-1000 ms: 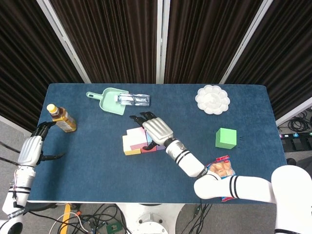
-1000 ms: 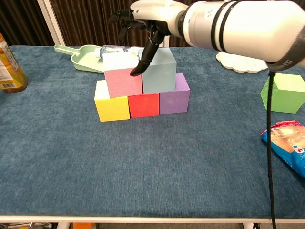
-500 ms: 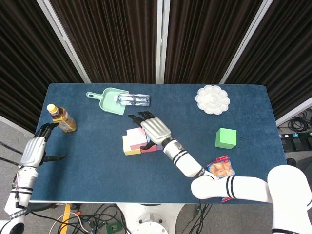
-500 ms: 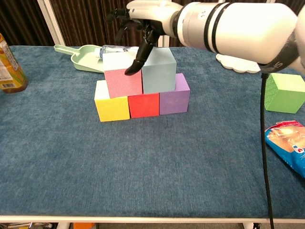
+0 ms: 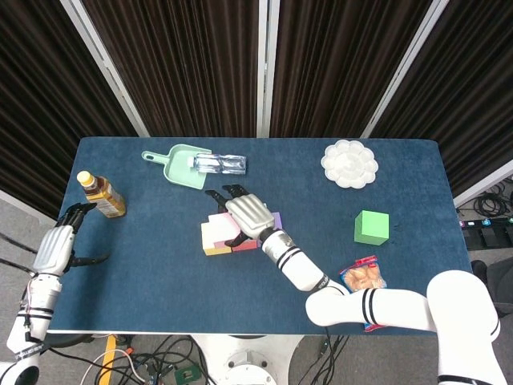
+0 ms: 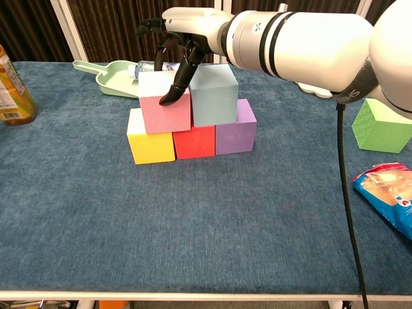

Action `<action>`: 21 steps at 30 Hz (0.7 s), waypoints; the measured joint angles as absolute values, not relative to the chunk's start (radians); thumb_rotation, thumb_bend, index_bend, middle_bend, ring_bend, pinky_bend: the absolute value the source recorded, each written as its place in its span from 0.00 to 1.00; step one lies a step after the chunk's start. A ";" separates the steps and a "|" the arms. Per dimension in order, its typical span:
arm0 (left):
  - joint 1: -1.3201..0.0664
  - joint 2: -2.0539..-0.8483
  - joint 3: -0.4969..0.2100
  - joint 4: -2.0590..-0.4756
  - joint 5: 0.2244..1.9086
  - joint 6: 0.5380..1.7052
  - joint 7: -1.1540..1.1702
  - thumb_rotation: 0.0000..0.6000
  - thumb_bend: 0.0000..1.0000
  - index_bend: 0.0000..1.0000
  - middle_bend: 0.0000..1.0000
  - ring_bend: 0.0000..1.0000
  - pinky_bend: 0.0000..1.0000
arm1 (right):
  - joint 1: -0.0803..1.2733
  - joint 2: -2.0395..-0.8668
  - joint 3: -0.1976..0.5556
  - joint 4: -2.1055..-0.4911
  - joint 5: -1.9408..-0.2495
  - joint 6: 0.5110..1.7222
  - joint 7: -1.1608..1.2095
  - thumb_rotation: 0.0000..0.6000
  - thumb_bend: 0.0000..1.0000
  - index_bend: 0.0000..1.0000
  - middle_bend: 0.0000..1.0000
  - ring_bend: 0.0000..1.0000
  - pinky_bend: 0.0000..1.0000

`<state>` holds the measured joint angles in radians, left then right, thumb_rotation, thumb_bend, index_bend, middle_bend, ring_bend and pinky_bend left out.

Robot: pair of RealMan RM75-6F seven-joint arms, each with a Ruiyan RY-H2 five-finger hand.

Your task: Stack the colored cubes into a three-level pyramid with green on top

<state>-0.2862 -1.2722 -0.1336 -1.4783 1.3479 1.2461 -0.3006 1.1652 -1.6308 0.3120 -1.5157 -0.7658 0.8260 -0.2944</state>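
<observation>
Standing mid-table: yellow cube (image 6: 150,144), red cube (image 6: 194,141), purple cube (image 6: 235,136) in row; pink cube (image 6: 165,113) and pale blue cube (image 6: 214,95) on top. Right hand (image 6: 182,33) above stack, fingers spread, thumb tip on pink cube, gripping nothing. Green cube (image 6: 381,126) well apart, right. Left hand (image 5: 54,245) at table's left edge, fingers apart, empty.

Setting: robotics lab / teleoperation test bench. Evidence: table (image 5: 144,265) covered in blue felt-like cloth, backed by dark pleated curtains (image 5: 192,64) hung between white frame bars (image 5: 264,68). Loose cables (image 5: 172,357) and what look like power strips on the grey floor under the front edge; more cabling (image 5: 489,204) at right. Props on the table are assorted, unrelated items.
</observation>
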 measured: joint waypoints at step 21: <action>-0.285 -1.273 -0.133 -1.469 1.347 1.242 -0.312 1.00 0.04 0.11 0.10 0.03 0.14 | 1.165 -1.661 0.319 -1.487 -0.770 0.844 -0.299 1.00 0.10 0.00 0.41 0.00 0.00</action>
